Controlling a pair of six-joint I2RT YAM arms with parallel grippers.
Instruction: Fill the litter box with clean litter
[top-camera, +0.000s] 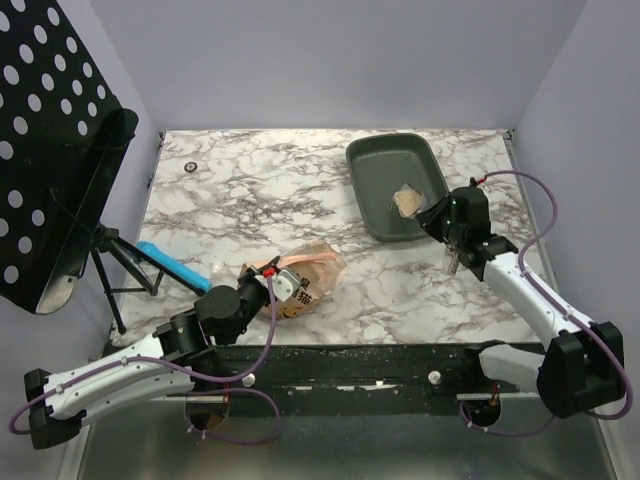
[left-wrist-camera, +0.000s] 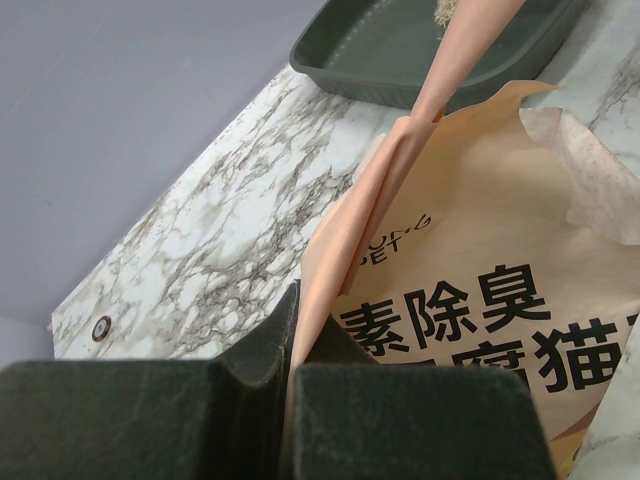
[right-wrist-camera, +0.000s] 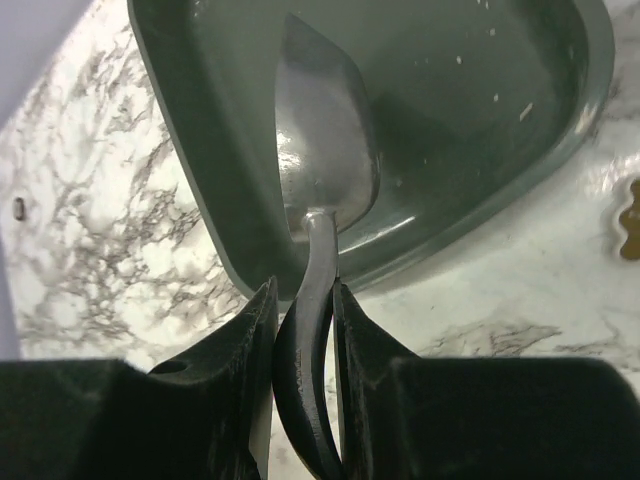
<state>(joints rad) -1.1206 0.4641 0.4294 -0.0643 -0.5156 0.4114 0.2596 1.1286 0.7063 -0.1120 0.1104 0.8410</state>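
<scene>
The litter box (top-camera: 384, 172), a dark grey tray with rounded corners and a raised rim, lies on the far right part of the marble-patterned table (top-camera: 260, 190), its long axis running slightly oblique to the table edge. The clean litter (top-camera: 407, 200) forms one small pale heap in the scoop's bowl, held over the tray; the tray floor is bare, apart from a few scattered specks seen in the right wrist view. The right gripper (top-camera: 441, 216) stands at the tray's near right corner, its jaws clamped on the handle of a grey scoop (right-wrist-camera: 325, 150); the handle crosses the rim and the bowl, which holds the litter, reaches over the tray interior (right-wrist-camera: 480, 110). The left gripper (top-camera: 274, 281), near the middle of the table's front edge, is closed on a folded edge of the orange-tan printed bag (top-camera: 308, 272), which lies on the table well apart from the tray. In the left wrist view the pinched fold (left-wrist-camera: 400, 190) rises between the fingers (left-wrist-camera: 250, 360). A black perforated stand (top-camera: 50, 120) and a blue object (top-camera: 170, 262) stand at the left.
</scene>
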